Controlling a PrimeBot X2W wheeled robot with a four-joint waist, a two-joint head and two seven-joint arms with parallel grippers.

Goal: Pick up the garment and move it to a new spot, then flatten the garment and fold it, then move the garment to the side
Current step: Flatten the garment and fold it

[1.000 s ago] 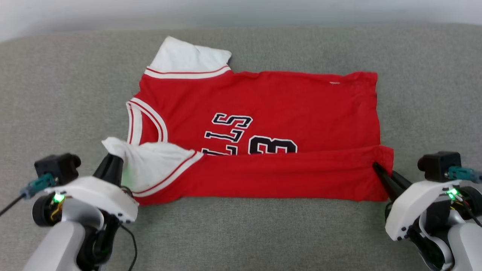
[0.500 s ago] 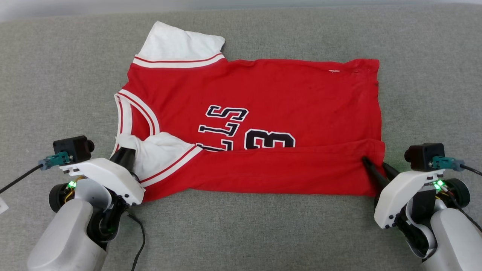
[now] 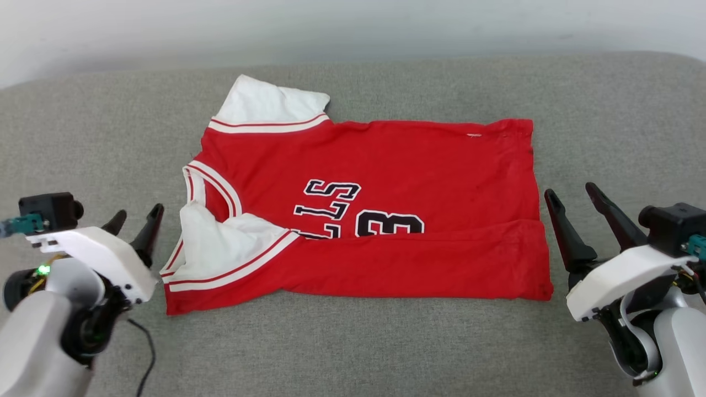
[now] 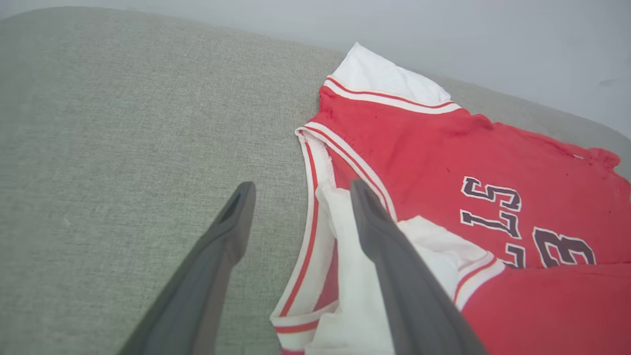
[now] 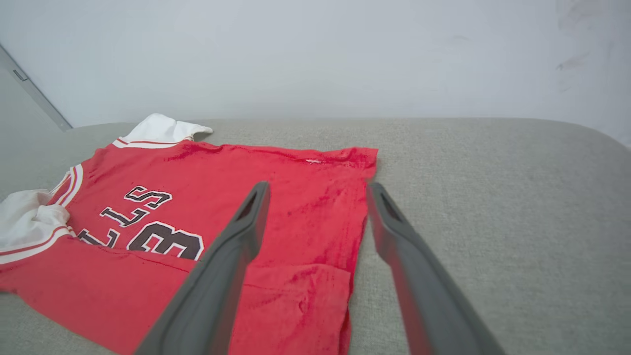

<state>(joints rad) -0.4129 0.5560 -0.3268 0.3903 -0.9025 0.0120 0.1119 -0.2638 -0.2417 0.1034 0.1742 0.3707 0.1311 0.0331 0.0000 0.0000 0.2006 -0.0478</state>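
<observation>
**Q:** Where was the shirt, and how much room lay around it?

**A:** The shirt lay flat in the middle of a grey upholstered surface. Bare fabric ran along its near edge and out to both sides. Beyond its far edge was a narrower bare strip, then the rounded back edge of the surface against a pale wall.

**Q:** And the fingers?

**A:** The left fingers stood spread apart just beside the collar end, clear of the cloth. The right fingers stood spread just off the hem end, also grasping nothing.

**Q:** What had changed from half a second before?

**A:** Then, the left fingers were pinched on the near white sleeve and the right fingers on the near hem corner. Both had since let go and drawn back. The fold they left had stayed in place.

**Q:** How did the shirt look?

**A:** It was red and lay sideways, collar toward the robot's left and hem toward its right. Its near edge was folded up over the lower part of the black, white-outlined letters and number. One white sleeve with striped trim lay flat at the far left, and the other was crumpled on top by the collar.
</observation>
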